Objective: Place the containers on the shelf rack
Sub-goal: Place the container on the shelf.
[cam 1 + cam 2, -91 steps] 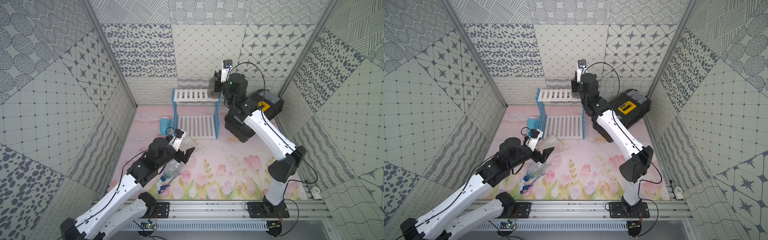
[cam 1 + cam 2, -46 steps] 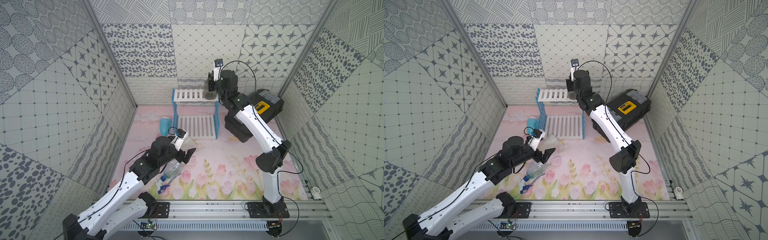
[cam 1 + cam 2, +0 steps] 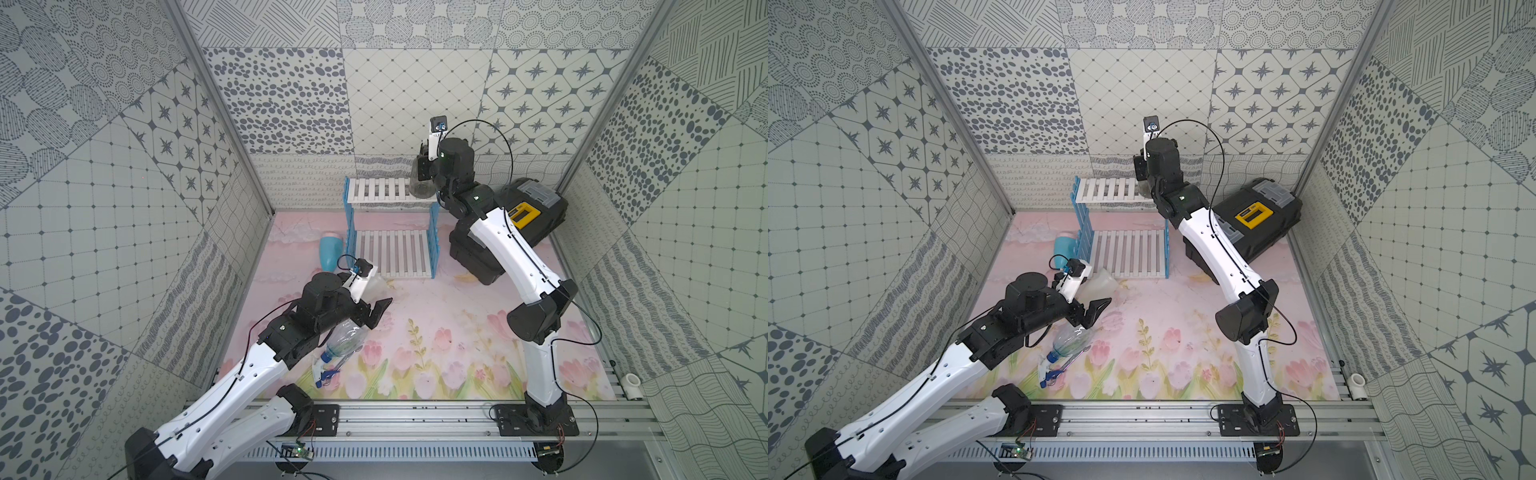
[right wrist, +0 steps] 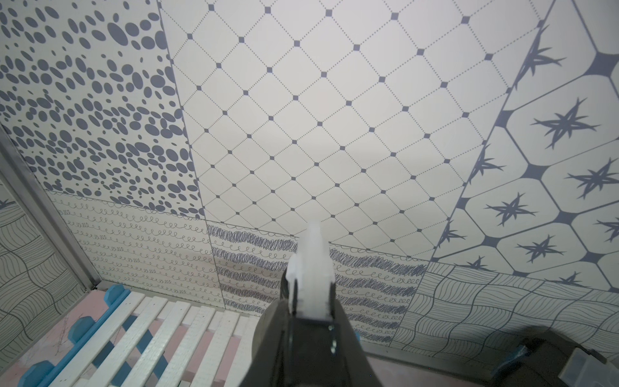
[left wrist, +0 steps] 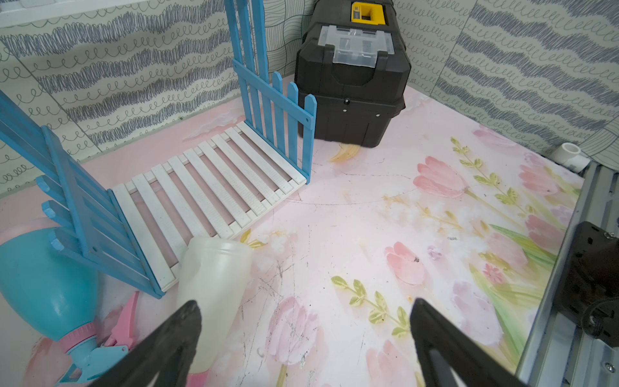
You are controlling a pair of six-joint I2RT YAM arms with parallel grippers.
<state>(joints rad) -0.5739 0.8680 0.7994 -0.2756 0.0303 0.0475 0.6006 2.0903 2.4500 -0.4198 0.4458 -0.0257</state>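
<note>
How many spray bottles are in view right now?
4. Smoky grey plastic bottle, held by right pincer at top shelf of blue-and-white slatted rack; light-blue bottle lying left of rack; white bottle lying before lower shelf; clear blue-trigger bottle lying under left arm. None looks hidden.

Right, four spray bottles in all: grey bottle, light-blue bottle, white bottle, clear bottle. One shelf rack, two tiers. One black toolbox. Two arms: left arm, right arm.
</note>
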